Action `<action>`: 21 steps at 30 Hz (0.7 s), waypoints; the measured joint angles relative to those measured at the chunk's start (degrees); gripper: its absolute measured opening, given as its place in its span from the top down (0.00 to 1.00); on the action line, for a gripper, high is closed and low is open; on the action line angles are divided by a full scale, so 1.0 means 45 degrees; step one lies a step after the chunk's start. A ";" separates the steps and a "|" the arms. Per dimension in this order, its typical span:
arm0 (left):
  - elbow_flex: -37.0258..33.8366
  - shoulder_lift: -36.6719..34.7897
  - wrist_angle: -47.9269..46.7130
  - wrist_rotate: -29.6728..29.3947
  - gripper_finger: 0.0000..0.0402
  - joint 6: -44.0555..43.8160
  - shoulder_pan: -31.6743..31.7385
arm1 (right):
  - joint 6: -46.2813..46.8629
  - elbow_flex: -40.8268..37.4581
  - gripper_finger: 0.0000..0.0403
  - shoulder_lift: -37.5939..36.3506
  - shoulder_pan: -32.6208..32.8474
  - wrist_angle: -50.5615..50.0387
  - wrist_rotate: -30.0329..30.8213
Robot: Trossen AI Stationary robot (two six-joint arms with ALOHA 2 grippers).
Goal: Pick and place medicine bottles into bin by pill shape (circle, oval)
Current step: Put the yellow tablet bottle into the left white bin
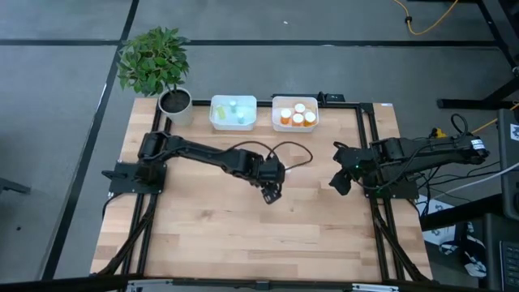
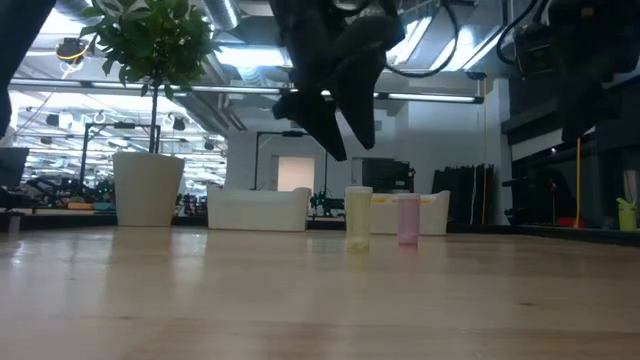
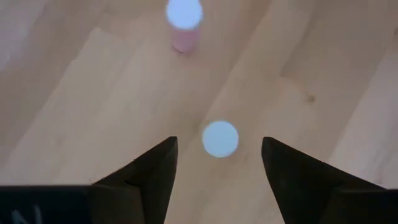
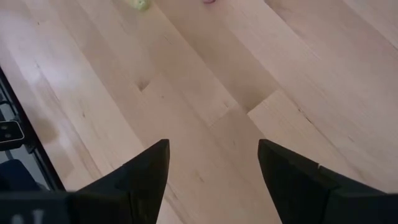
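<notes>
While the light wooden table (image 1: 243,227) lies mostly bare across its near half, the left gripper (image 3: 217,158) hangs over its middle with its fingers spread wide, and a white-capped bottle (image 3: 220,138) stands on the boards directly below, between them and untouched. A pinkish bottle (image 3: 185,25) stands on the wood a little beyond it. From table height the pair show as a pale yellow-green bottle (image 2: 358,217) and the pink one (image 2: 408,220) side by side, apart, both upright. Along the far edge sit two white bins: the left bin (image 1: 233,113) holds pale bottles, the right bin (image 1: 294,113) holds orange bottles with white caps. A potted plant (image 1: 161,73) in a white pot stands at the far left corner. The right gripper (image 4: 211,165) waits by the table's right side, jaws also wide and empty over bare planks. Beyond the table the room is grey-floored, with ceiling lights, ducts and dark equipment racks.
</notes>
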 joint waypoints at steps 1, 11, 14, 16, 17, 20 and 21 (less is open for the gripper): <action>0.0004 0.0001 0.0000 0.0266 0.44 -0.0344 0.0130 | -0.0007 0.0000 0.39 0.0000 0.0000 0.0000 -0.0002; 0.0005 0.0449 0.0073 0.1207 0.41 -0.1497 0.0566 | -0.0129 0.0000 0.39 0.0000 0.0000 0.0005 0.0007; 0.0005 0.0449 0.0112 0.1169 0.41 -0.1478 0.0439 | -0.0287 0.0000 0.39 0.0000 0.0000 0.0005 0.0019; 0.0028 0.0608 0.0156 0.1060 0.41 -0.1476 0.0306 | -0.0330 0.0000 0.39 0.0000 0.0000 0.0005 0.0022; 0.0025 0.0690 0.0182 0.0944 0.41 -0.1469 0.0231 | -0.0354 0.0000 0.39 0.0000 0.0000 0.0009 0.0025; 0.0016 0.0834 0.0373 0.0759 0.42 -0.1371 0.0062 | -0.0645 0.0000 0.39 -0.0005 0.0000 0.0005 0.0032; 0.0028 0.0881 0.0529 0.0756 0.42 -0.1372 0.0030 | -0.0696 0.0000 0.39 0.0000 0.0005 0.0009 0.0027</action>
